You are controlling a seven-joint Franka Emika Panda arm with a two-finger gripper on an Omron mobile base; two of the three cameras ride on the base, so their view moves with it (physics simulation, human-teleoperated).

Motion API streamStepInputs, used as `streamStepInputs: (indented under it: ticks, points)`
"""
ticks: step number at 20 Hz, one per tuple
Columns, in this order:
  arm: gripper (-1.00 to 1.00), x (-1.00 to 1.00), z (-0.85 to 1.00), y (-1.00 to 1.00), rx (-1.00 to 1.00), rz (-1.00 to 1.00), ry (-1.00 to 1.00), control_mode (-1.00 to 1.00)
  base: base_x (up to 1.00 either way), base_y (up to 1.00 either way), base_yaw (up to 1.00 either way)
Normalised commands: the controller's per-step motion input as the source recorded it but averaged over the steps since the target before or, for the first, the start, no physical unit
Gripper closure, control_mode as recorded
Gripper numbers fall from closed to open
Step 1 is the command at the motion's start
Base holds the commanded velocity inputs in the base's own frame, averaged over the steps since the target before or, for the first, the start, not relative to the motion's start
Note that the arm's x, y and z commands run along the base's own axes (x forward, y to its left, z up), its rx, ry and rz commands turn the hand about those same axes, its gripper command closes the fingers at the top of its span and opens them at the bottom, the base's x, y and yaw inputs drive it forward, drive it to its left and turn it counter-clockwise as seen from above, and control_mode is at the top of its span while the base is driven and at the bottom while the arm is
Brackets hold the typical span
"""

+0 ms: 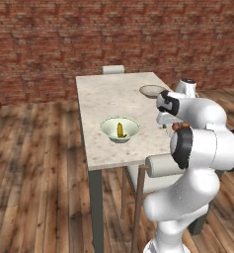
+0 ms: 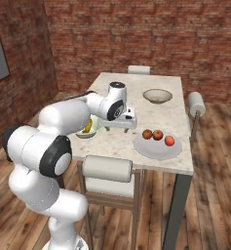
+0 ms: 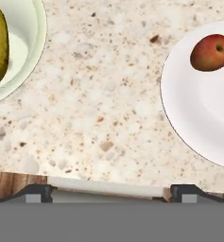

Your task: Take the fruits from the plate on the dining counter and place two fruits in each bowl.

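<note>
On the dining counter (image 2: 122, 88) a pale green-white bowl (image 1: 119, 130) holds a yellow banana-like fruit (image 1: 120, 130). The tan-brown bowl (image 2: 157, 95) sits farther back and looks empty. The flat pale plate (image 2: 157, 149) near the front right carries three red-orange apple-like fruits (image 2: 157, 135). My gripper (image 3: 111, 193) hangs open over the bare stone between the green bowl (image 3: 38, 42) and the plate (image 3: 198, 113), with nothing between its fingers. One apple (image 3: 210, 52) shows at the plate's edge in the hand view. In the right base view my arm hides part of the green bowl.
Chairs with pale padded backs stand at the counter's near side (image 2: 108, 168), right side (image 2: 196, 103) and far end (image 2: 139, 70). A brick wall (image 2: 136, 34) runs behind, above a wooden floor. The counter's near edge lies just above my fingers in the hand view.
</note>
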Motion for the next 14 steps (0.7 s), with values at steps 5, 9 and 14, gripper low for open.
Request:
streamStepInputs:
  ticks: [5,9,14]
  points:
    - [-1.00,0.00,0.01,-0.97,0.00,-0.04,0.10,-1.00,0.00,0.00,0.00]
    - [-1.00,0.00,0.05,-0.92,0.00,-0.02,0.15,-1.00,0.00,0.00,0.00]
    - [-1.00,0.00,0.00,-0.79,0.00,-0.01,0.04,-1.00,0.00,0.00,0.00]
